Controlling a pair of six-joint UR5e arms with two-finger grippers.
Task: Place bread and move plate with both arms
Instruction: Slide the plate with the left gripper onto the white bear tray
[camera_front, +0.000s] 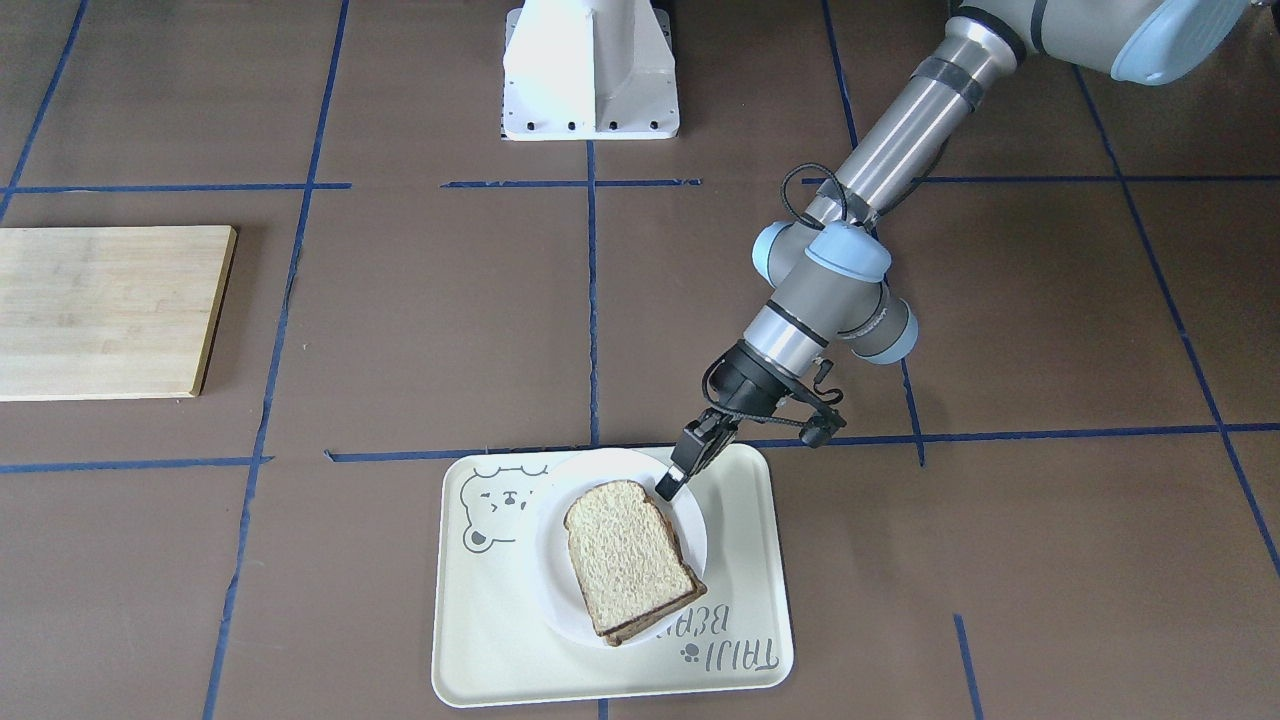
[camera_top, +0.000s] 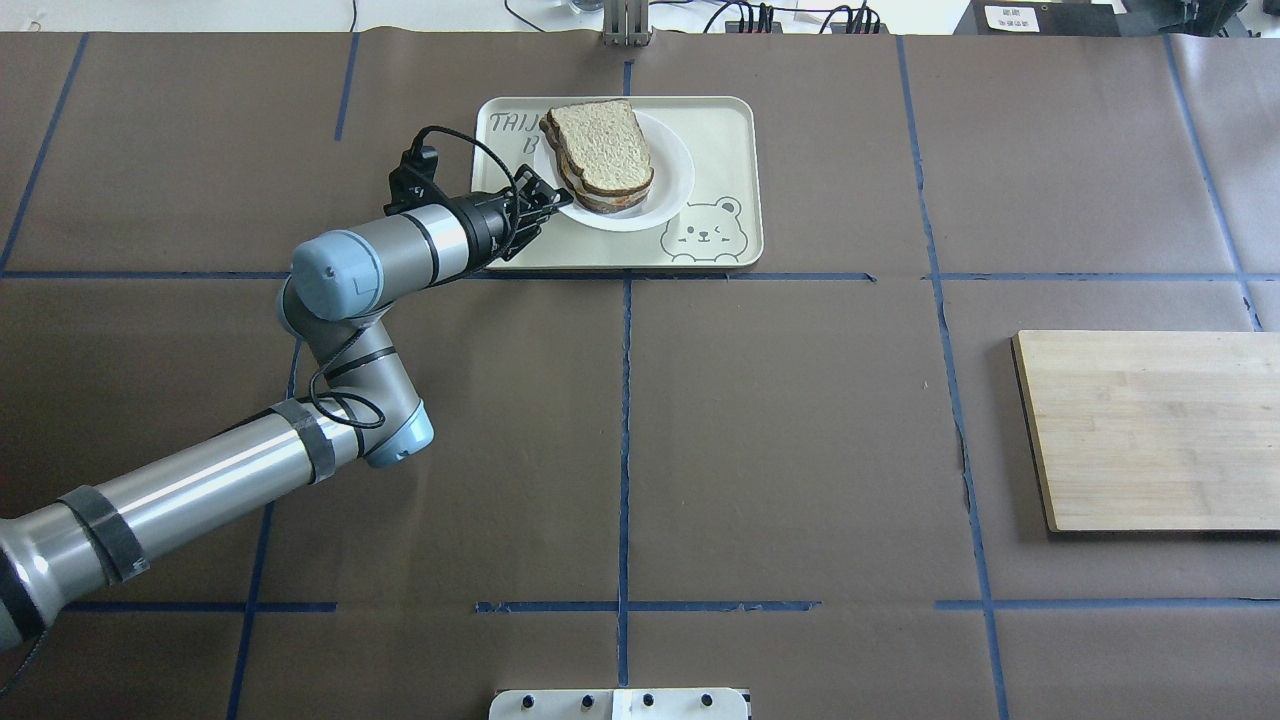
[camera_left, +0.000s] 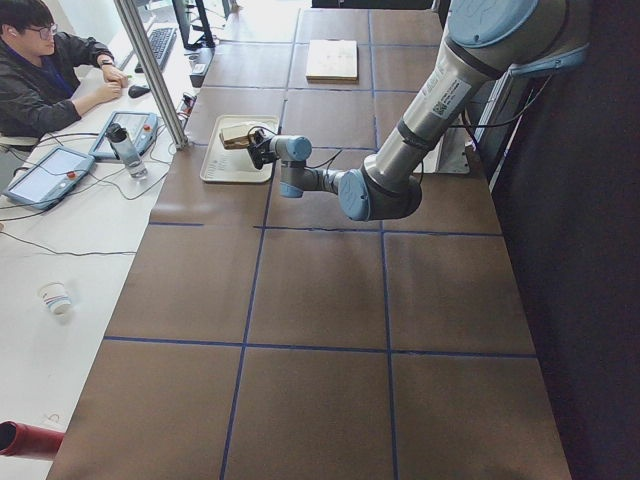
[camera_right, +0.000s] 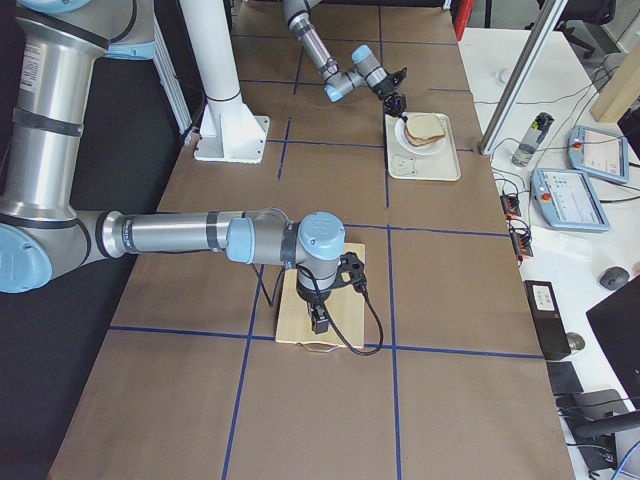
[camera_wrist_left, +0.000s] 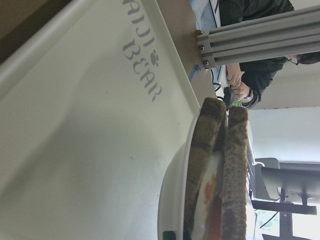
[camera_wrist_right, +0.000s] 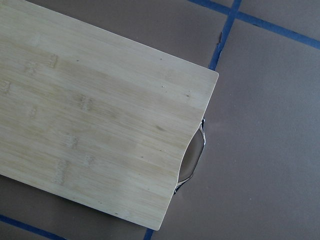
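Note:
The bare bread (camera_front: 625, 550) lies on top of an egg-topped slice on the small white plate (camera_front: 548, 560), which is held just above the cream bear tray (camera_front: 500, 650). My left gripper (camera_front: 672, 482) is at the plate's rim on the robot's side, its fingers close together on the rim. In the overhead view the left gripper (camera_top: 545, 200) meets the plate (camera_top: 670, 175) beside the bread (camera_top: 600, 145). The left wrist view shows the bread (camera_wrist_left: 236, 170) edge-on above the plate rim (camera_wrist_left: 172, 195). My right gripper (camera_right: 318, 322) hovers over the wooden board (camera_right: 300, 325); I cannot tell if it is open.
The wooden cutting board (camera_top: 1150, 430) lies on the robot's right side of the table, and its metal handle shows in the right wrist view (camera_wrist_right: 192, 160). The robot base (camera_front: 590, 70) stands at the table's edge. An operator (camera_left: 50, 70) sits beyond the tray's side.

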